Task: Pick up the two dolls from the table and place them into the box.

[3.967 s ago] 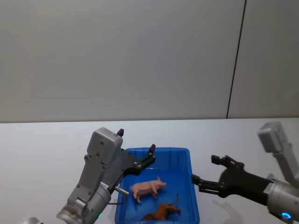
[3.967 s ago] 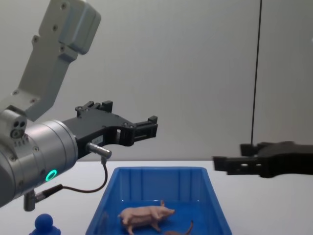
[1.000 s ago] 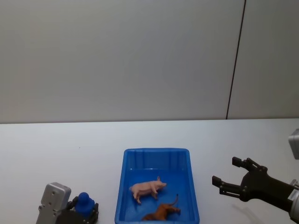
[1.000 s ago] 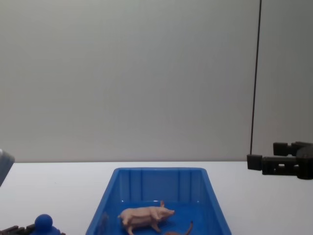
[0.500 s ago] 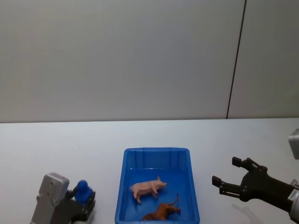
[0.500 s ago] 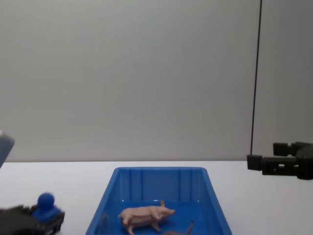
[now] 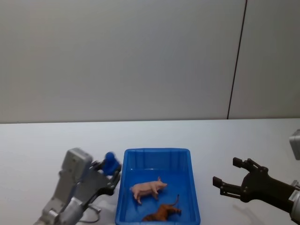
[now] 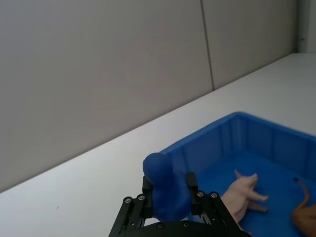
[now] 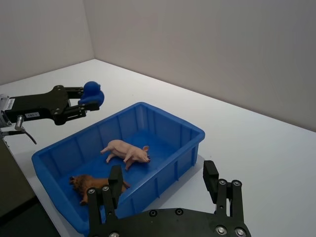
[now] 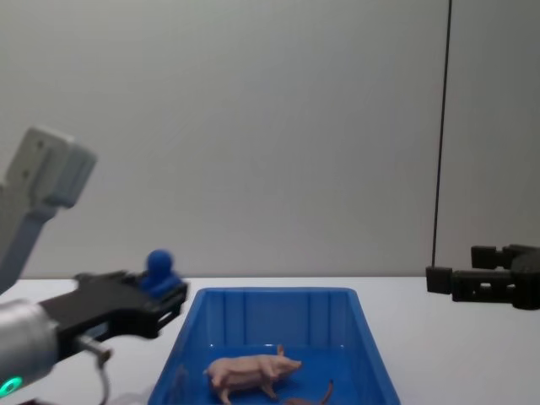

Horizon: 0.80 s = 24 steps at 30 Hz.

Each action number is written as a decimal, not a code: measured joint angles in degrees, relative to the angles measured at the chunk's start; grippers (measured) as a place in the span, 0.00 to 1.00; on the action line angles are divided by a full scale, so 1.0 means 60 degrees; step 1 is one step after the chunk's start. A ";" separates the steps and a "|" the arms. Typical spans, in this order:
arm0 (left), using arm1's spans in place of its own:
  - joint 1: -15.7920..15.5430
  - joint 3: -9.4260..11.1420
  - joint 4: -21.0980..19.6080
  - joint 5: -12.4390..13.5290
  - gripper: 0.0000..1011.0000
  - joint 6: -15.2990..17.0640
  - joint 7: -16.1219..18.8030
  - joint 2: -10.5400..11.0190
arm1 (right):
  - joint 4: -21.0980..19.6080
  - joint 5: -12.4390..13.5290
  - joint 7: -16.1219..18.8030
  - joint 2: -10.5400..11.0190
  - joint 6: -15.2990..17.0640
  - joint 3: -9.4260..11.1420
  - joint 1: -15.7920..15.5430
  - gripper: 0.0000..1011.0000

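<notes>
My left gripper (image 7: 109,170) is shut on the dark blue round-headed doll (image 7: 110,161), holding it in the air just outside the left rim of the blue box (image 7: 157,151). In the chest view the doll (image 10: 159,267) sits above the gripper (image 10: 165,294), beside the box (image 10: 274,292). A pale pink pig (image 7: 147,189) and a reddish-brown animal (image 7: 161,213) lie inside the box. My right gripper (image 7: 226,171) hovers open to the right of the box, with nothing in it.
The white table (image 7: 47,140) runs wide on both sides of the box, in front of a plain grey wall. The wall has a dark vertical seam (image 7: 236,61) at the right.
My left gripper has lifted the blue doll off the table at the near left and carried it up and right to the box's left rim. The right arm has drawn back to the right, away from the box.
</notes>
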 joint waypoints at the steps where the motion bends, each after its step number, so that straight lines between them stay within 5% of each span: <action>1: -0.0050 0.0021 0.0000 0.0025 0.39 -0.0017 -0.0061 -0.0048 | 0.0000 0.0000 0.0000 0.0000 0.0000 0.0000 0.0000 0.99; 7: -0.0479 0.0232 0.0090 0.0237 0.39 -0.0142 -0.0551 -0.0472 | 0.0000 0.0000 -0.0001 0.0000 0.0000 0.0000 0.0000 0.99; 24: -0.1112 0.0703 0.0396 0.0430 0.91 -0.0401 -0.1377 -0.1258 | 0.0000 0.0000 0.0000 0.0000 0.0000 0.0000 -0.0001 0.99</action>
